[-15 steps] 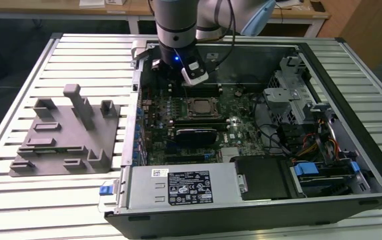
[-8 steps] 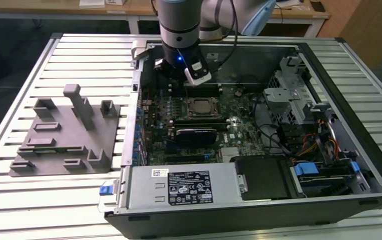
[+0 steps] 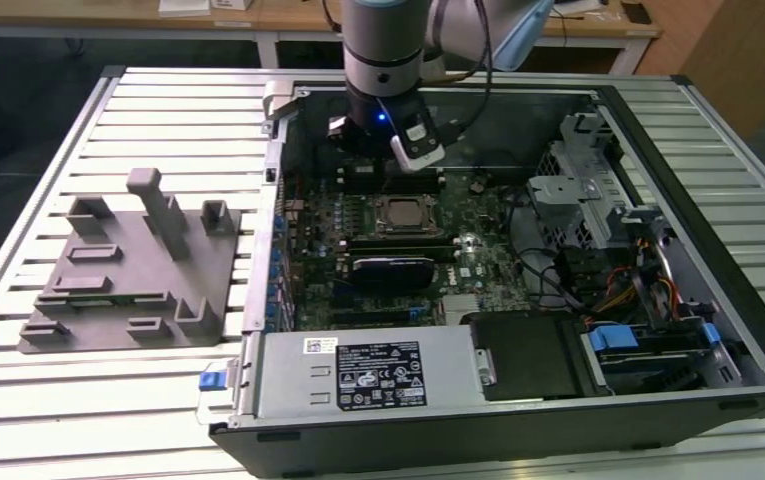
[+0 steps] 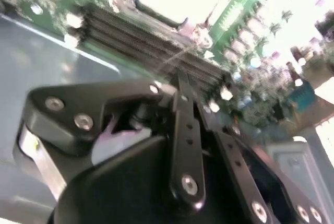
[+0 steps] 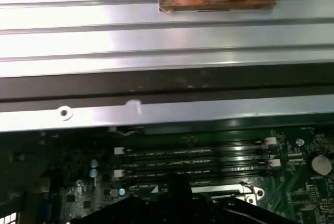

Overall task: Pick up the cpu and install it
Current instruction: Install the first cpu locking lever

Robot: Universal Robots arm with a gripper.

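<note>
The cpu (image 3: 401, 212) already sits in its socket on the motherboard (image 3: 396, 250), just beside and below my gripper (image 3: 389, 165), so by my reckoning the placing is done and what is left, if anything, is locking it down. I hang upright from above inside the case (image 3: 516, 420), over the far part of the board by the memory slots (image 5: 198, 161), touching nothing I can see. My gripper is pressed together, with nothing in it.
</note>
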